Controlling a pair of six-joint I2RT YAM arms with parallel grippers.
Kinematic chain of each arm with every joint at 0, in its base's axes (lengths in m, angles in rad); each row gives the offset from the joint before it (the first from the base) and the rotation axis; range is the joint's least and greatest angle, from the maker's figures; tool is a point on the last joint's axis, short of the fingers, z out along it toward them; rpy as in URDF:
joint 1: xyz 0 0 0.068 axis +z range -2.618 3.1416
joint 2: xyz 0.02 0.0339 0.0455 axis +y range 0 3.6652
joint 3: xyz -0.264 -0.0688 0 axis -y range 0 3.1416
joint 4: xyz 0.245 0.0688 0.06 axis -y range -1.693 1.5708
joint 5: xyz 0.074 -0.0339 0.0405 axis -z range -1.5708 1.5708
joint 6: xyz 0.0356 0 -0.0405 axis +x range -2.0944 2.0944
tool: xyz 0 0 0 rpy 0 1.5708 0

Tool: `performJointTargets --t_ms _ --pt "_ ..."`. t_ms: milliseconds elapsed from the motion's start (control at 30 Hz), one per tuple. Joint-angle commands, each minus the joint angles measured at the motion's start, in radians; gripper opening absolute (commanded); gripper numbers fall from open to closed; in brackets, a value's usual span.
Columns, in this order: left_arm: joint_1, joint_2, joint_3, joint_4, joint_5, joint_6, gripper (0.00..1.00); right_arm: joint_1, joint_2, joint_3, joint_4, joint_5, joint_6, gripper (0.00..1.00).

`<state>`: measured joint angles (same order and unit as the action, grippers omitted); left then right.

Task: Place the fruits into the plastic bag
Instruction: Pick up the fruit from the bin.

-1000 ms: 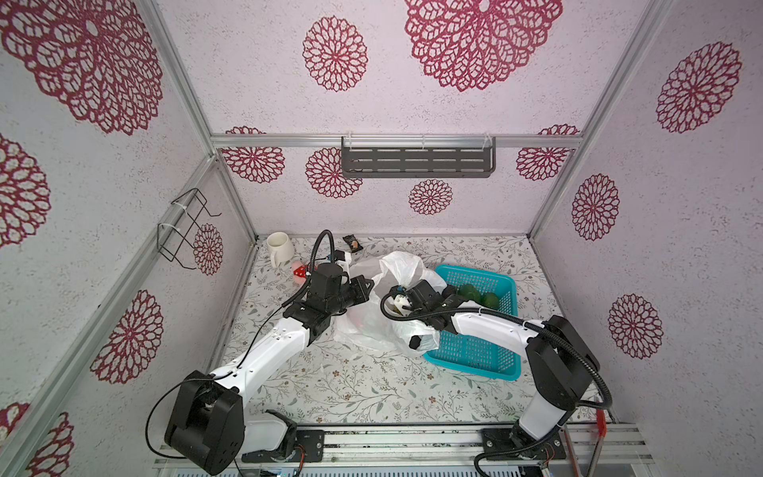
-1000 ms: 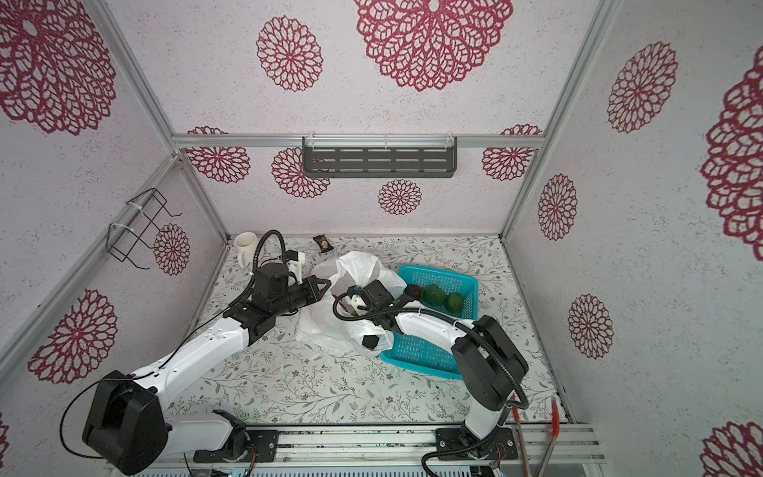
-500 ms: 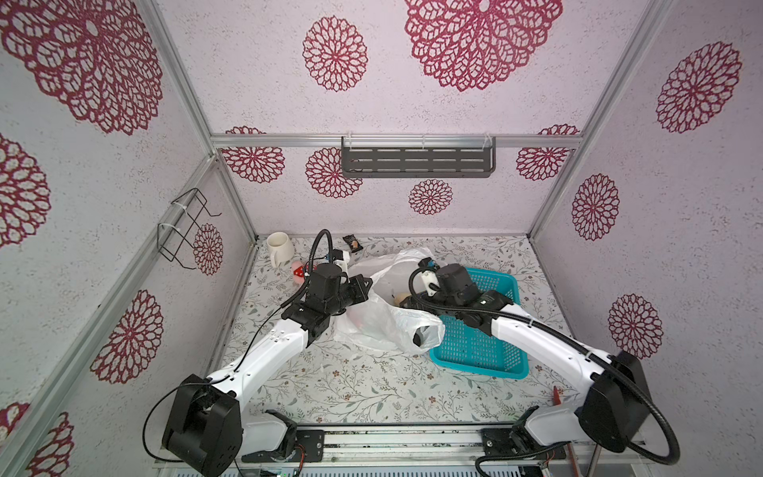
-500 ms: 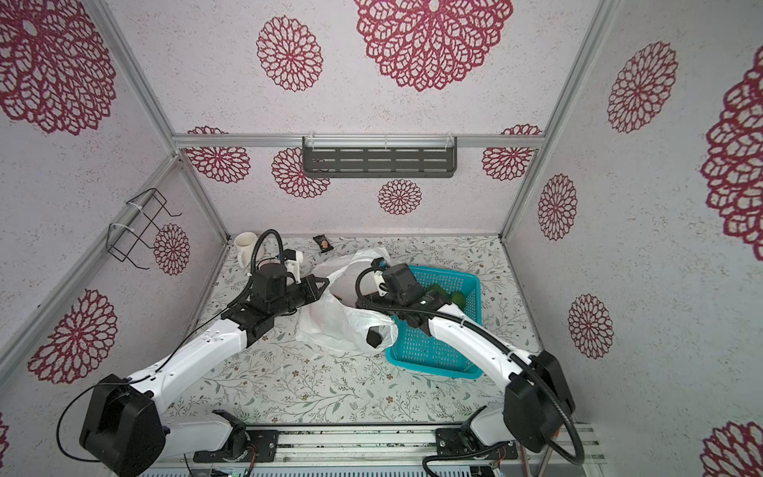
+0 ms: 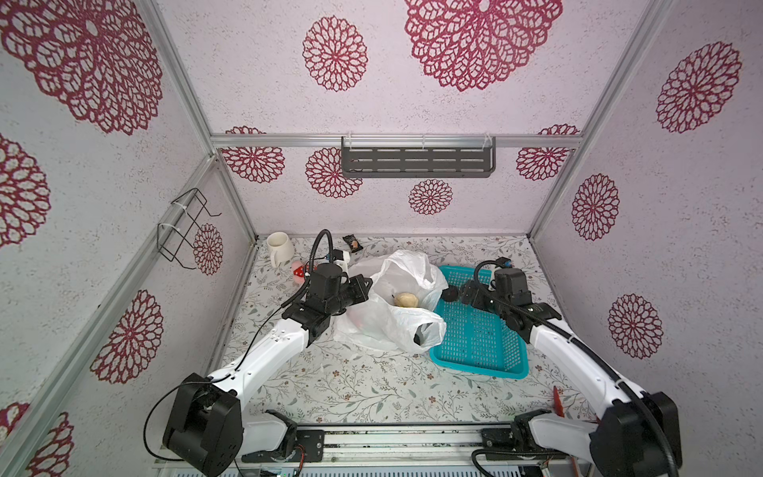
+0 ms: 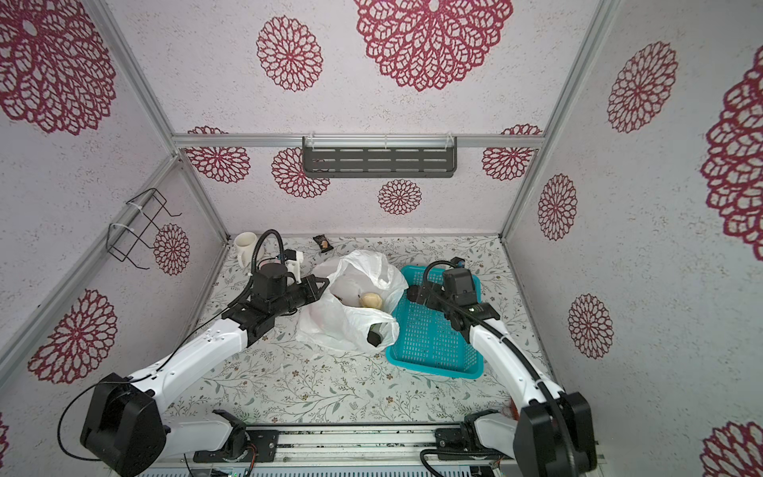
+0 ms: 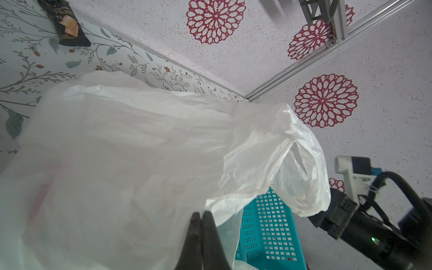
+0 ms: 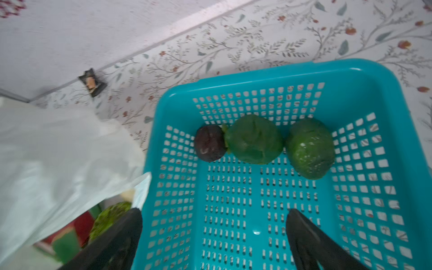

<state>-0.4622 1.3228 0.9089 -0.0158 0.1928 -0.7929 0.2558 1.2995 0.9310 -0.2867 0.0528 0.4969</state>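
Left of centre in a top view, the left claw [image 5: 365,289] is pressed together on the rim of the thin crinkly white plastic bag [image 5: 384,326]. A cream lumpy ball [image 5: 406,299] sits in the bag's open mouth at mid-frame. Right of it, the right claw [image 8: 214,214] hangs spread over the teal perforated plastic basket [image 5: 479,342], which holds two glossy round green fruits [image 8: 253,139] and a small dark ball [image 8: 210,143].

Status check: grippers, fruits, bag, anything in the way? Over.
Left gripper shut on plastic bag edge. Right gripper open, empty, over teal basket. Two green fruits and a dark round one in basket; cream ball in bag. Nothing blocking.
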Motion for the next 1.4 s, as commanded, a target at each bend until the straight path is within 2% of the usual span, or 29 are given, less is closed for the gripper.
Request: performJointTargets --t_ms 0,200,433,533,633,767,967,1200,1367 --pt "-0.006 0.012 0.005 0.019 0.001 0.011 0.0 -0.037 0.156 0.104 -0.064 0.008 0.016 0.97" --pt "-0.006 0.007 0.004 0.019 -0.005 0.009 0.0 -0.064 0.373 0.231 -0.055 0.039 -0.034 0.94" --pt "-0.005 0.001 0.001 0.013 -0.008 0.015 0.0 -0.071 0.537 0.343 -0.088 0.073 -0.108 0.86" --pt "-0.005 -0.002 -0.001 0.012 -0.01 0.02 0.0 -0.072 0.572 0.356 -0.097 0.074 -0.123 0.78" --pt "-0.004 -0.004 -0.001 0.011 -0.012 0.024 0.0 -0.072 0.576 0.343 -0.101 0.067 -0.111 0.62" --pt "-0.004 -0.002 0.005 0.01 -0.009 0.028 0.0 -0.072 0.512 0.284 -0.07 0.048 -0.09 0.47" --pt "-0.003 0.01 0.025 -0.004 0.0 0.043 0.0 -0.07 0.322 0.209 -0.068 -0.012 -0.071 0.42" --pt "-0.004 0.027 0.031 0.008 0.013 0.037 0.0 -0.032 0.035 0.095 0.024 -0.4 -0.121 0.41" --pt "-0.008 0.037 0.029 0.019 0.016 0.028 0.0 0.08 -0.068 0.043 0.112 -0.606 -0.091 0.44"
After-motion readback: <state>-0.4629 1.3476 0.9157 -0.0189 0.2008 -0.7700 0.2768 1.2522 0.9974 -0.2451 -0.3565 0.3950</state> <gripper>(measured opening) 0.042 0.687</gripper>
